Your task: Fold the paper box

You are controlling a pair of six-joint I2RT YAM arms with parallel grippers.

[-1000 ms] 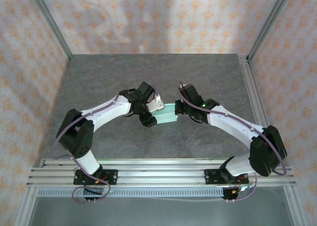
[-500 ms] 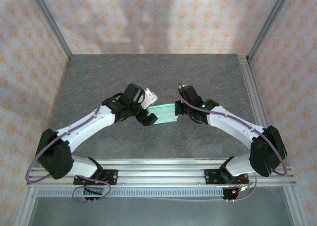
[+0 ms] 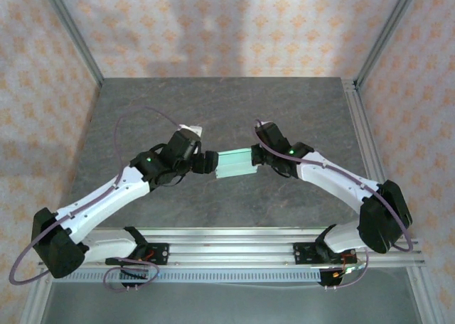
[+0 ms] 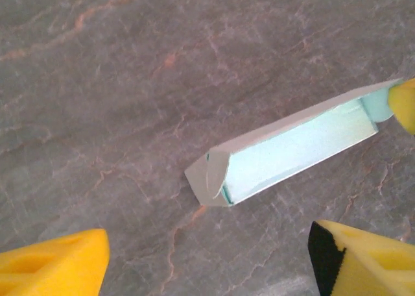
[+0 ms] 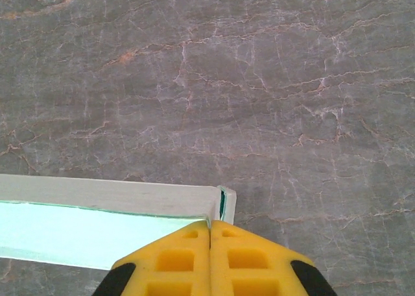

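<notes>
1. Mid-frame in the top view: one mint-green box point(image 3: 234, 163), a long flat sleeve over the grey table point(image 3: 213, 104), running left to right.
2. Right pincer point(image 3: 256, 157) clenched on the box's right end. In the right wrist view, yellow fingers point(image 5: 175, 263) pressed together at bottom centre, pinching the card edge of the box point(image 5: 97, 211).
3. Left pincer point(image 3: 208, 162) released, just beside the box's left end. In the left wrist view, yellow fingers point(image 4: 55, 263) spread to the bottom corners, box point(image 4: 285, 153) ahead of them, apart from both.
4. At the right edge of that view, a yellow finger of the right pincer point(image 4: 405, 104) against the box's far end.
5. Around: patterned walls point(image 3: 234, 25) at left, back and right; metal rails point(image 3: 234, 242) along the bottom.
6. Counted: one box, one table, two pincers, a left arm point(image 3: 106, 196) and a right arm point(image 3: 334, 178).
</notes>
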